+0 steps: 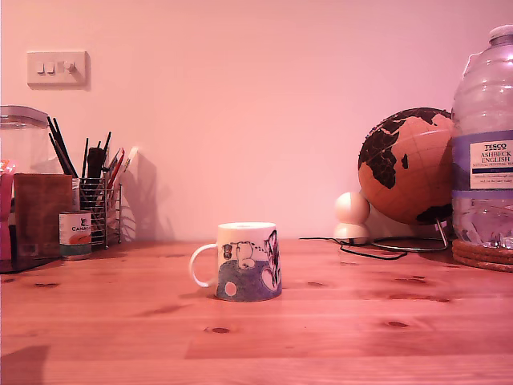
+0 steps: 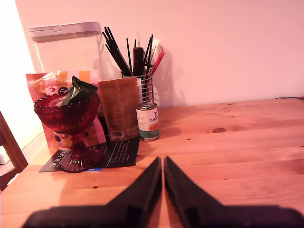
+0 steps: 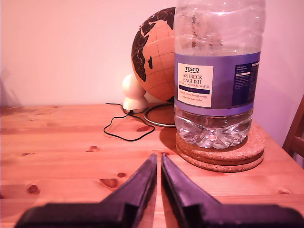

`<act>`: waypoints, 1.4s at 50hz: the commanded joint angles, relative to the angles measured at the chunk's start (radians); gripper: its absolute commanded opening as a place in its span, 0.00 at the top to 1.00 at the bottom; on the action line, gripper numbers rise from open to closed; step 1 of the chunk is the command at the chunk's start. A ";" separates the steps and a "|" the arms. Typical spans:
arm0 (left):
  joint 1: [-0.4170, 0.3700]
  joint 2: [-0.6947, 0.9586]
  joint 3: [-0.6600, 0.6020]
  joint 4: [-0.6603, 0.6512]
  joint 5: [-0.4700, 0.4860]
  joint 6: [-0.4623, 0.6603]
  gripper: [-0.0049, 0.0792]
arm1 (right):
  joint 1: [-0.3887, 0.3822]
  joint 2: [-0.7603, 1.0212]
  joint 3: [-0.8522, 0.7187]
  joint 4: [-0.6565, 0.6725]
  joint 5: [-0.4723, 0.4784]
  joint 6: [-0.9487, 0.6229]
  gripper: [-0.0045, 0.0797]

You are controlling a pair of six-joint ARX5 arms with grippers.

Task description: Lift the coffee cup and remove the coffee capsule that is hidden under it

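Coffee cup [image 1: 247, 261]: white body and handle, cartoon animal drawn in dark outline, blue-grey lower band with pale round dots. Bench [image 1: 337, 337]: orange-brown wood, dark knots. Globe [image 1: 406, 165]: orange with black landmasses. Water bottle [image 3: 217, 71]: clear, purple-blue label with white panel. Tin can [image 2: 147, 121]: white and green, orange print. Glass dish [image 2: 69, 126]: deep red. Both grippers' jaws: black.

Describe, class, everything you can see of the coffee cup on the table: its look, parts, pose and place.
The coffee cup is a white, ceramic-looking mug with a cartoon animal drawn on its side and a blue-grey lower band carrying a pale round dot. Its white loop handle points toward the exterior view's left. It rests on the wooden table, near the middle of the exterior view, apart from everything else. No gripper touches it. Whether it stands mouth up or mouth down cannot be told, and nothing beneath it shows.
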 commanded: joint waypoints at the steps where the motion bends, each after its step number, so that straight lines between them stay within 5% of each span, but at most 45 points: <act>1: 0.038 -0.010 -0.038 -0.015 0.206 -0.084 0.97 | -0.021 -0.006 0.064 -0.061 -0.046 0.112 0.96; 20: 0.038 -0.010 -0.038 -0.012 0.208 -0.084 0.97 | -0.020 -0.006 0.064 -0.056 -0.047 0.113 0.96; 28: 0.038 -0.010 -0.037 0.034 0.289 -0.087 0.97 | -0.020 -0.006 0.065 0.002 -0.118 0.171 0.96; 47: 0.018 -0.010 -0.028 0.279 0.520 -0.415 0.97 | -0.020 -0.006 0.116 0.140 -0.377 0.349 0.96; 55: 0.000 -0.010 -0.002 0.259 0.646 -0.454 0.97 | -0.020 -0.005 0.162 0.068 -0.497 0.352 0.96; 70: -0.018 0.030 0.153 0.061 0.723 -0.450 0.97 | -0.019 0.065 0.306 -0.150 -0.624 0.343 0.96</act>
